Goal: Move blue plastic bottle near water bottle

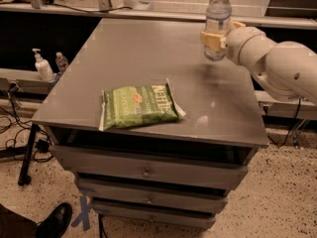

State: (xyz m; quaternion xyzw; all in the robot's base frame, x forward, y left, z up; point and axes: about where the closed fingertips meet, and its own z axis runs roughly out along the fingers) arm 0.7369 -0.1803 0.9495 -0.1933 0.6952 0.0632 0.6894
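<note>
Camera view: the gripper is clamping the blue bottle around its lower half. The tan fingers are pinching it from both sides, cap up and pretty much upright. It's hanging over the back right corner of the bench, with the bottom looking well clear of the surface (there's a faint shadow under it, so I'm reading it as lifted, not set down). The chip bag is lying well apart, toward the front edge and left of middle, so it isn't getting in the way.

The water bottle is the catch. I'm not making it out anywhere here; it could be sitting behind the blue bottle past the back edge, can't say.

How I'd be doing this step: carrying it low and level toward wherever the water bottle is standing, then stopping just beside it without touching. The grip is sitting low on a tall bottle, so any jerk is probably going to tip it. I'd be lowering straight down until the base is flat, and only then letting go.
</note>
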